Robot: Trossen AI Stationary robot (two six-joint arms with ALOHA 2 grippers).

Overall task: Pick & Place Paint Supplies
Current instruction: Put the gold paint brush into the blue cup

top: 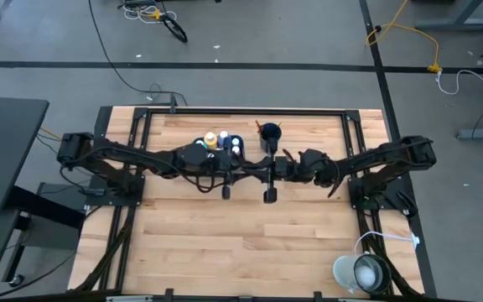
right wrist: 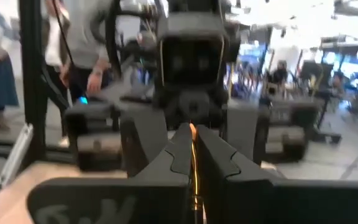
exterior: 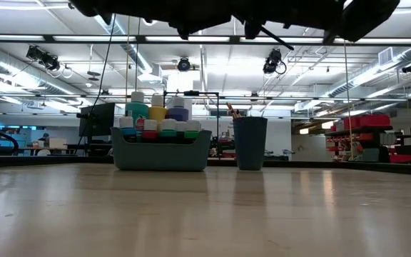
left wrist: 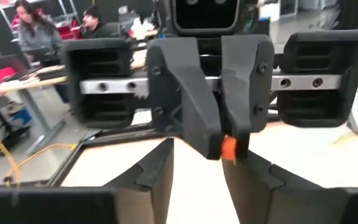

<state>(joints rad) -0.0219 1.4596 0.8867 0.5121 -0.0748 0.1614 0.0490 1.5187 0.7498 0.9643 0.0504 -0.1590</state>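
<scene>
Both arms meet tip to tip above the table's middle, high over the wood. My right gripper (top: 258, 172) (right wrist: 194, 163) is shut on a thin orange-toned paintbrush (right wrist: 193, 138). My left gripper (top: 238, 173) (left wrist: 197, 186) faces it, open, its fingers spread on either side of the right gripper's fingertips; I see no touch. Behind them, the teal tray (exterior: 161, 150) (top: 210, 151) stands on the table with white-capped paint bottles (exterior: 159, 114) (top: 223, 139) upright in it. The dark blue cup (exterior: 250, 143) (top: 270, 134) beside it holds brushes (exterior: 231, 109). My right gripper pinches the paintbrush between its two fingers. They reach level from the table's right side toward the left gripper. A short orange end (left wrist: 229, 148) shows at the fingertips in the left wrist view. The brush is lifted clear of the table; part of its length shows between the fingers.
Bare wood (top: 241, 243) lies open across the near half of the table. A white lamp-like object (top: 363, 270) sits at the near right corner. Black frame rails (top: 141, 126) run along the table's sides. People (left wrist: 36, 31) stand in the room beyond.
</scene>
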